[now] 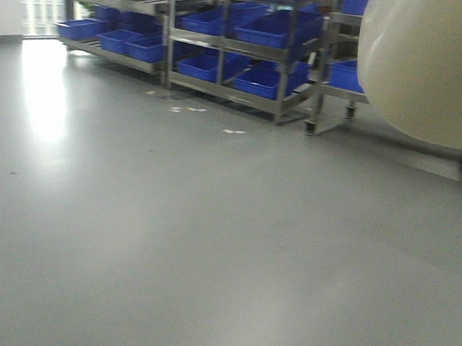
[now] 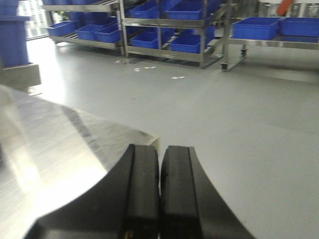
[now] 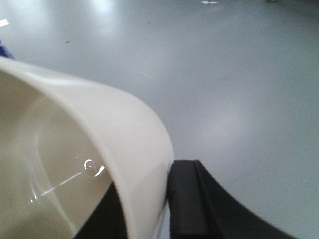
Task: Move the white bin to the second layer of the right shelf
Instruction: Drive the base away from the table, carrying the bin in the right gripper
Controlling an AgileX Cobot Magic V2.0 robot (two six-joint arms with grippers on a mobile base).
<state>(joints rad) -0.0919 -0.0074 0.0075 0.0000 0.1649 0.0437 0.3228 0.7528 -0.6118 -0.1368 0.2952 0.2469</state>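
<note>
The white bin (image 1: 436,66) hangs in the air at the upper right of the front view, its rounded base toward the camera. In the right wrist view my right gripper (image 3: 149,199) is shut on the bin's wall (image 3: 114,124), one black finger inside and one outside the rim. My left gripper (image 2: 159,189) is shut and empty above the corner of a steel table (image 2: 45,149). Steel racks (image 1: 229,32) with blue crates stand far across the floor. I cannot tell which is the right shelf's second layer; no roller lanes are discernible.
Blue crates (image 1: 270,32) fill the rack tiers at the back. A wheeled rack (image 2: 269,35) with more blue crates stands at the far right. Grey floor (image 1: 208,237) spreads between me and the racks. White floor marks (image 1: 190,109) lie before the racks.
</note>
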